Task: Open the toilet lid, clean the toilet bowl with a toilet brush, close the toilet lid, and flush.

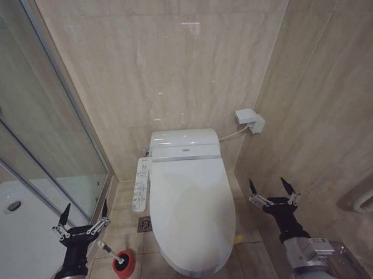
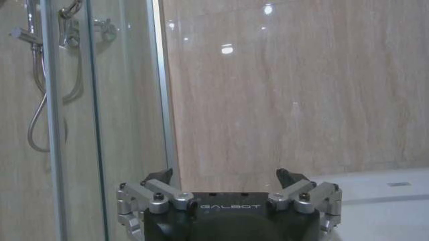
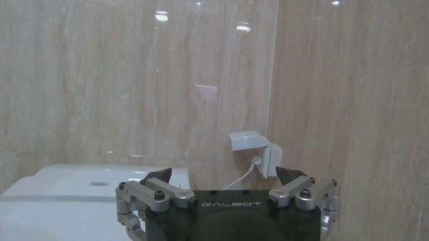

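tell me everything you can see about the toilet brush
The toilet brush is small, with a thin pale handle that leans up and toward the robot's left out of a short round red holder cup. Its dark head sits down inside the cup. The cup stands on the tiled floor beside the toilet's front, on the robot's left, just to the right of the open left gripper, which isn't touching it. Nothing holds the brush.

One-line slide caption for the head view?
Both open grippers, left and right, flank the closed toilet lid.
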Controlling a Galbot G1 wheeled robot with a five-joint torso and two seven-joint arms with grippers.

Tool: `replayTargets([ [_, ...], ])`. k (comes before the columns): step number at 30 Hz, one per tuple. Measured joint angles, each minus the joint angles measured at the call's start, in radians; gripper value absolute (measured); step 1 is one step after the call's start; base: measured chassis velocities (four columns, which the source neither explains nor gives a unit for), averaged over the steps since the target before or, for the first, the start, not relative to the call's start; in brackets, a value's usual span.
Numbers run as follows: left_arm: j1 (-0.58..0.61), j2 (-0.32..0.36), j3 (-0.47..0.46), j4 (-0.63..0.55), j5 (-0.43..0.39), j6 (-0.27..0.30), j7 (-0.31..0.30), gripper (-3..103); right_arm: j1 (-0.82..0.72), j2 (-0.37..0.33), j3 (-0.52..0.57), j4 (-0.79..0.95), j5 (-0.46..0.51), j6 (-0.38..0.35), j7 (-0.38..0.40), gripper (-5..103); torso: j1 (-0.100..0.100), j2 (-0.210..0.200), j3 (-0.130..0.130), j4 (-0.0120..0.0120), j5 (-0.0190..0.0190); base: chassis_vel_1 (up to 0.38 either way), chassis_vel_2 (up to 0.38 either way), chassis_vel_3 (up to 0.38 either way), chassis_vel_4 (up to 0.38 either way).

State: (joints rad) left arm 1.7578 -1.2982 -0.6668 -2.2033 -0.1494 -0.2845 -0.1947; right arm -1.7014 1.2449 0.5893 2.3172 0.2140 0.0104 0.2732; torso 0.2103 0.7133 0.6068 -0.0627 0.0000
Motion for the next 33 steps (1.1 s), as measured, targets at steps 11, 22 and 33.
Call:
replayTargets([
  [11,0.000,0.000,0.000,0.000,0.000,0.000,0.000,100,0.000,0.000,0.000,0.000,0.000,0.000,0.000,100,0.000,0.000,0.000,0.0000,0.0000,0.000,0.000,0.000,0.000],
  [22,0.000,0.000,0.000,0.000,0.000,0.000,0.000,100,0.000,0.000,0.000,0.000,0.000,0.000,0.000,100,0.000,0.000,0.000,0.0000,0.0000,0.000,0.000,0.000,0.000],
  [33,0.000,0.000,0.000,0.000,0.000,0.000,0.000,100,0.000,0.000,0.000,0.000,0.000,0.000,0.000,100,0.000,0.000,0.000,0.0000,0.0000,0.000,0.000,0.000,0.000],
])
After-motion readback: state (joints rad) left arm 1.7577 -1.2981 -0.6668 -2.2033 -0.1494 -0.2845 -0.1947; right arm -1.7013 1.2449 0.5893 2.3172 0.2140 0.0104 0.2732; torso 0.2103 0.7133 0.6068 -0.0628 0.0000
